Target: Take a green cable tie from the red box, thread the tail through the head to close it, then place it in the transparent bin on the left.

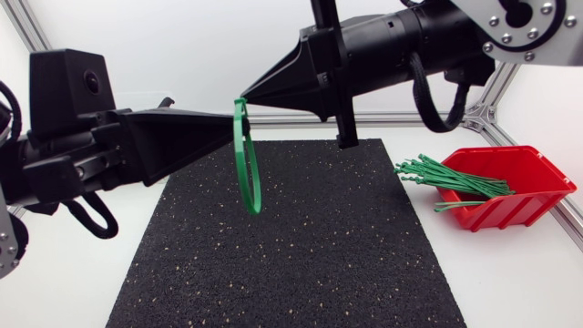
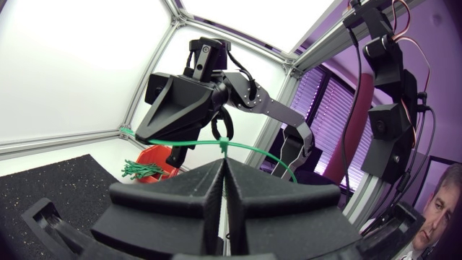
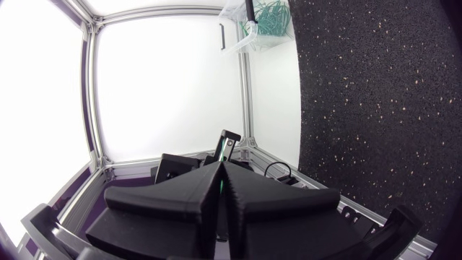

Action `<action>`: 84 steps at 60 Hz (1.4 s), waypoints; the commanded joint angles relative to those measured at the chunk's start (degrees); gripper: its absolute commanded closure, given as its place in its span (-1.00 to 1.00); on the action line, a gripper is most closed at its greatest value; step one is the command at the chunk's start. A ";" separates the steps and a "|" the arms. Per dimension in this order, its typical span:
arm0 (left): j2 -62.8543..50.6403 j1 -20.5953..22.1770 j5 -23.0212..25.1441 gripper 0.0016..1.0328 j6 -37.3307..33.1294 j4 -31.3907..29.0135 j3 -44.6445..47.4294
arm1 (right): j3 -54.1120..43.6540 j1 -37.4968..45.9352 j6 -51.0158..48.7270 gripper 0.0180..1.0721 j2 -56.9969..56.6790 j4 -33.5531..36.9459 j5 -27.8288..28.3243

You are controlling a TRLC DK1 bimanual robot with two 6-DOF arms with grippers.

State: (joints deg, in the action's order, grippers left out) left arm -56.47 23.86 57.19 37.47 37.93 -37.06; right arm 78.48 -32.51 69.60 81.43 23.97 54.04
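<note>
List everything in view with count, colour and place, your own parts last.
looped cable tie: one, green, held above the mat between both grippers
loose cable ties: a bundle, green, in the box, ends sticking out
box: one, red, on the table right of the mat
bin: one, transparent, beside the mat, green ties inside
mat: one, black, speckled, mid-table
table: one, white
left gripper: black, shut on the looped cable tie
right gripper: black, likewise
</note>
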 commanded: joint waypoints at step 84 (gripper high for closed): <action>-26.94 -33.70 -48.31 0.93 -60.50 -43.47 -41.96 | 2.73 13.88 -56.16 -0.83 -11.29 25.87 -50.53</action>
State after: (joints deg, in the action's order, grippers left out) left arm -78.13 -8.38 10.35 -21.10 -6.57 -75.31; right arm 82.17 -19.70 15.42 72.16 49.34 4.21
